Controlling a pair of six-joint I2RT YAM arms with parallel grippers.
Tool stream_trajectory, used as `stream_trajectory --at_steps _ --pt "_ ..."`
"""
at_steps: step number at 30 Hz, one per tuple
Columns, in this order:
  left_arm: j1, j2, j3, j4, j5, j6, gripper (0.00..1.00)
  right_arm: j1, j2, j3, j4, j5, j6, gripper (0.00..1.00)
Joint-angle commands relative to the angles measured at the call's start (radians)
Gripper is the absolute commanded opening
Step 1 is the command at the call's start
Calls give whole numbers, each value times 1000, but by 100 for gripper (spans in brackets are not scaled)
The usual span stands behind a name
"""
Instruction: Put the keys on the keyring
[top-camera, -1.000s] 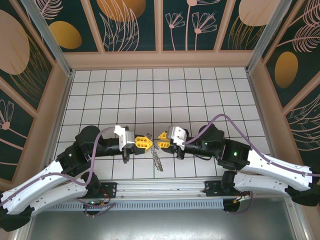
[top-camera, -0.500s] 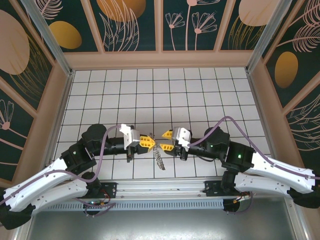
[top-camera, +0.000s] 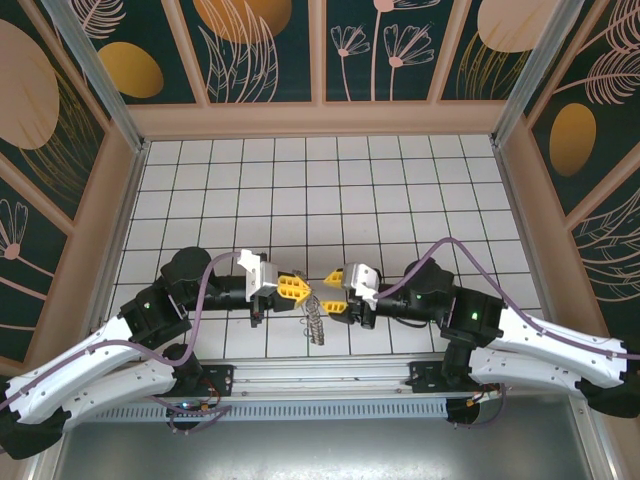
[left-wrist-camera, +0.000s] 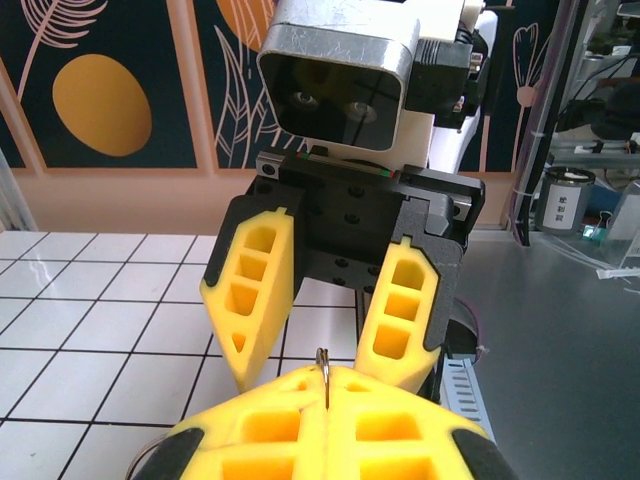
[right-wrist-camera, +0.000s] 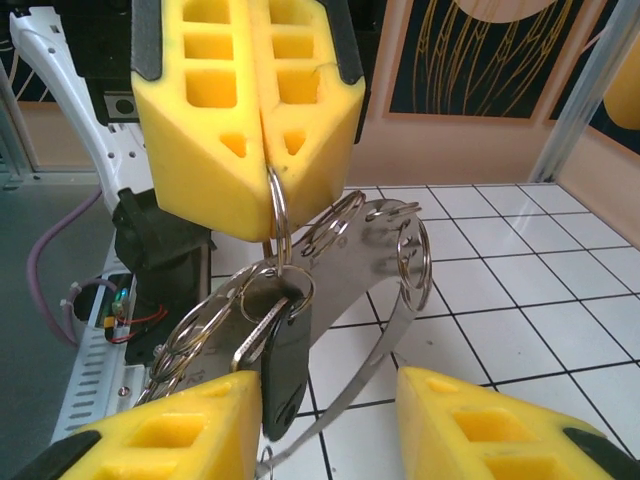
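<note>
My left gripper (top-camera: 299, 289) (left-wrist-camera: 325, 378) is shut on a thin split ring of the keyring (right-wrist-camera: 277, 210), held above the tiles. From that ring hangs the keyring's silvery band (right-wrist-camera: 372, 262) (top-camera: 316, 320) with several split rings. The keys (right-wrist-camera: 284, 365), a dark fob and a silver key, hang on a small ring beneath the pinch. My right gripper (top-camera: 329, 288) (right-wrist-camera: 330, 405) faces the left one, open. Its yellow fingers (left-wrist-camera: 251, 290) stand either side of the hanging bunch, the fob just beside the left finger (right-wrist-camera: 170, 435).
White tiled floor (top-camera: 330, 190) stretches behind both grippers. Patterned walls (top-camera: 265, 50) enclose it on three sides. A grey metal rail (top-camera: 320, 378) and cable tray run along the near edge under the arms.
My right gripper opened, backed off to the right, then came in again around the hanging bunch. The left gripper drifted slightly right, still pinching the ring.
</note>
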Motion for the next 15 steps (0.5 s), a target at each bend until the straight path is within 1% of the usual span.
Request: stream_trajectory --at_steps 1,6,10,13,15 --pt "-5 -7 37 27 23 -1 0 -4 28 2 37 -48 12 40" --pt "-5 -11 35 27 24 -1 0 -4 49 8 40 -69 10 43" --pt "-5 -13 31 30 25 -2 0 -5 44 4 53 -49 12 43" --pt "-5 -13 25 32 26 -3 0 -5 32 -8 82 -49 6 41" --pt "-6 -15 23 35 26 -5 0 -6 31 -10 91 -51 4 37"
